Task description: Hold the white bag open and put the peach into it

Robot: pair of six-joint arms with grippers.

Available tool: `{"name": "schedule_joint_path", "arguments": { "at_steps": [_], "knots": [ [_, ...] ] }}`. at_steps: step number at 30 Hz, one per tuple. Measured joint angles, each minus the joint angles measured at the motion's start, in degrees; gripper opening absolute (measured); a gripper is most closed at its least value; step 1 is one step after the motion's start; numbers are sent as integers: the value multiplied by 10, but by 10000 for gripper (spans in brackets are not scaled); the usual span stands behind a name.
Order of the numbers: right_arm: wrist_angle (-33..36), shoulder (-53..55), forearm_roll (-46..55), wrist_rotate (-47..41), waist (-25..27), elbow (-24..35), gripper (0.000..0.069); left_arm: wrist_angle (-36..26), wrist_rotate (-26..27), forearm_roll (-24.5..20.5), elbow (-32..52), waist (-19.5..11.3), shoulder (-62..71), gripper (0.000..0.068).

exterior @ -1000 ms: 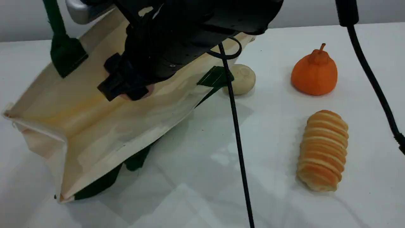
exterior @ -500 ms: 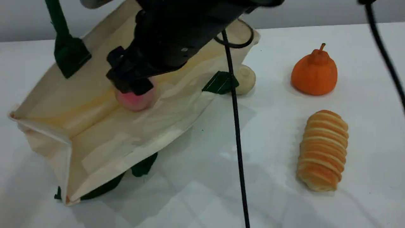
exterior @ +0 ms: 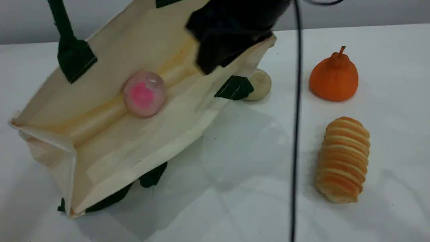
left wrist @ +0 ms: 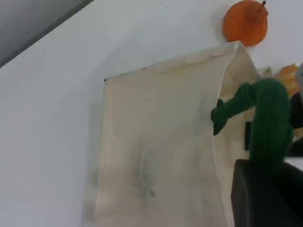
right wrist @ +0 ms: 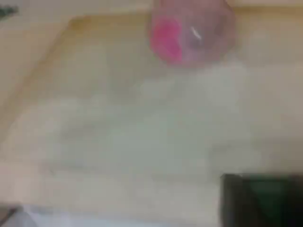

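The white bag (exterior: 111, 134) is lying open on its side, its green rope handle (left wrist: 271, 124) pinched in the left gripper (left wrist: 265, 189). The right gripper (exterior: 218, 53) is showing only as a black blur above the bag's mouth, its finger spread impossible to tell. The peach (exterior: 143, 93) is resting inside the bag, apart from it.

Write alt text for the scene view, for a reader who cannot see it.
A pink-patched peach lies inside a white bag tipped open on its side on a white table, with a blurred dark arm at the bag's mouth. To the right sit a beige ball, an orange pear-shaped fruit and a ridged bread roll.
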State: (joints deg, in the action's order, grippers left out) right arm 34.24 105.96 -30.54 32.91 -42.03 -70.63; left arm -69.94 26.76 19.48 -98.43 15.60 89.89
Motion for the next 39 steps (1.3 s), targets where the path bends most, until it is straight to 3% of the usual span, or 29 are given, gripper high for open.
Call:
{"name": "schedule_joint_path", "arguments": {
  "at_steps": [2, 4, 9, 15, 20, 34, 36, 39],
  "knots": [
    [31, -18, 18, -10, 14, 0, 52, 0, 0, 0, 0, 0, 0, 94],
    [50, -39, 43, -31, 28, -1, 19, 0, 0, 0, 0, 0, 0, 94],
    [32, -104, 149, -121, 62, -1, 12, 0, 0, 0, 0, 0, 0, 94],
    [37, -174, 305, -316, 114, -1, 10, 0, 0, 0, 0, 0, 0, 94],
    [58, -210, 404, -425, 124, -1, 10, 0, 0, 2, 0, 0, 0, 94],
    [63, -215, 416, -428, 124, -1, 15, 0, -17, 2, 0, 0, 0, 104],
    [62, -215, 416, -428, 124, -1, 18, 0, -18, 2, 0, 0, 0, 139],
    [62, -215, 416, -428, 124, -1, 18, 3, -18, -2, 0, 0, -1, 244]
  ]
}}
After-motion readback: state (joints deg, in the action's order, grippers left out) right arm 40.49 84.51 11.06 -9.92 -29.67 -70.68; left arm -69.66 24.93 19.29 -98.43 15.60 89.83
